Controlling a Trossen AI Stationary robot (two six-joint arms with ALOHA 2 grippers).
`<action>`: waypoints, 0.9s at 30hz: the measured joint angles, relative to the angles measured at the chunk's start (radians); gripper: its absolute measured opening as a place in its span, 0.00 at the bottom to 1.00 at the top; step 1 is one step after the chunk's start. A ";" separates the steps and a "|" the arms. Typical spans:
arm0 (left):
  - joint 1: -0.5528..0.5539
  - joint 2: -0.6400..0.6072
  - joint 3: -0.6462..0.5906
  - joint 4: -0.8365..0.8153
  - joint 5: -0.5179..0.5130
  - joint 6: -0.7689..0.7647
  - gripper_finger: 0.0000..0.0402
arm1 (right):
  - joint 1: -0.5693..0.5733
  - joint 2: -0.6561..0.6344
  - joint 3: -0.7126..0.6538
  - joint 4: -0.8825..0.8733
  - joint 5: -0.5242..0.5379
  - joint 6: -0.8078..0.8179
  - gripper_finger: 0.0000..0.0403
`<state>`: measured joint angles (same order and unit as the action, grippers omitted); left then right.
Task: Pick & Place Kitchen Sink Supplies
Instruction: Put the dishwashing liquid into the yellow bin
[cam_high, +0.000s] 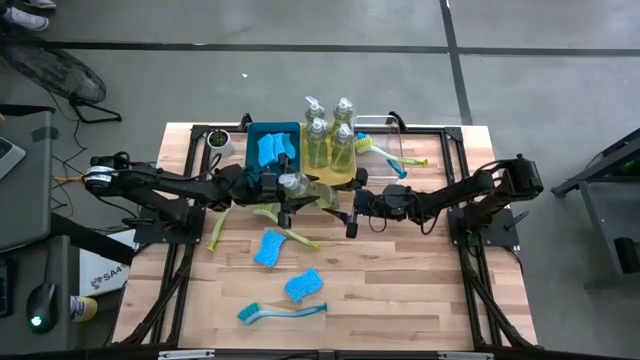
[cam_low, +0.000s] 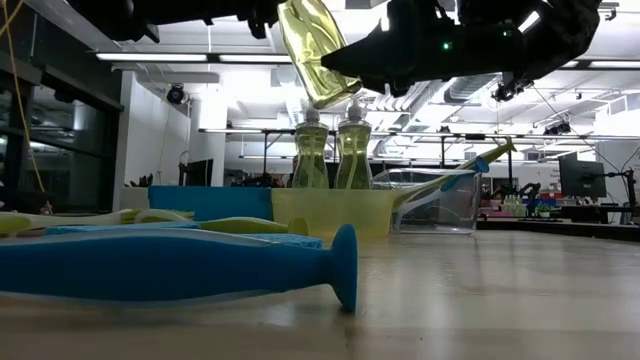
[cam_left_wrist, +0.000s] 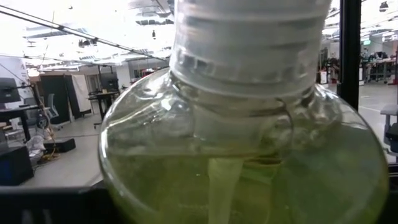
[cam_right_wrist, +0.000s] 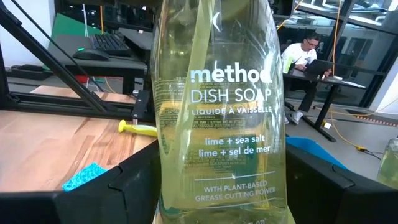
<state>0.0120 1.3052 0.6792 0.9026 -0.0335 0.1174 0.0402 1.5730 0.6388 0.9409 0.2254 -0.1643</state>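
Observation:
A clear pump bottle of yellowish-green soap (cam_high: 312, 190) hangs in the air over the table's middle, its pump end toward the left. My left gripper (cam_high: 283, 188) is shut on its pump end and my right gripper (cam_high: 345, 203) on its other end. In the low view the bottle (cam_low: 318, 55) is tilted, high above the wood. Two blue sponges (cam_high: 270, 248) (cam_high: 303, 285) and a blue brush (cam_high: 280, 312) lie flat on the table nearer the front. My left gripper has the bottle at its rounded shoulder (cam_left_wrist: 205, 130), just below the ribbed collar; the bottle fills the view and hides the fingers. It comes level from the table's left. My right gripper pinches the bottle's labelled body near the base (cam_right_wrist: 217, 193), one dark finger (cam_right_wrist: 127, 186) on each side, coming level from the table's right. The bottle is lifted clear and tilted.
At the back stand a yellow tub (cam_high: 345, 175) with several soap bottles, a blue tray (cam_high: 252, 140) with sponges, a clear bin (cam_high: 395, 128) with a brush, and a white cup (cam_high: 218, 140). Yellow-green brushes (cam_high: 220, 230) (cam_high: 300, 238) lie below the arms.

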 joint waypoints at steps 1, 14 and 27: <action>0.000 0.000 0.000 0.003 -0.002 0.001 0.50 | 0.000 0.000 0.000 0.000 0.003 0.000 0.67; 0.001 0.001 0.030 -0.009 0.013 0.037 0.49 | 0.001 0.000 0.003 0.032 0.011 -0.023 0.67; 0.000 0.001 0.035 0.014 0.005 0.086 0.49 | 0.013 -0.016 0.002 0.048 0.043 -0.071 0.67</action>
<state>0.0120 1.3064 0.7139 0.9168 -0.0284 0.2038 0.0530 1.5566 0.6403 0.9894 0.2682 -0.2354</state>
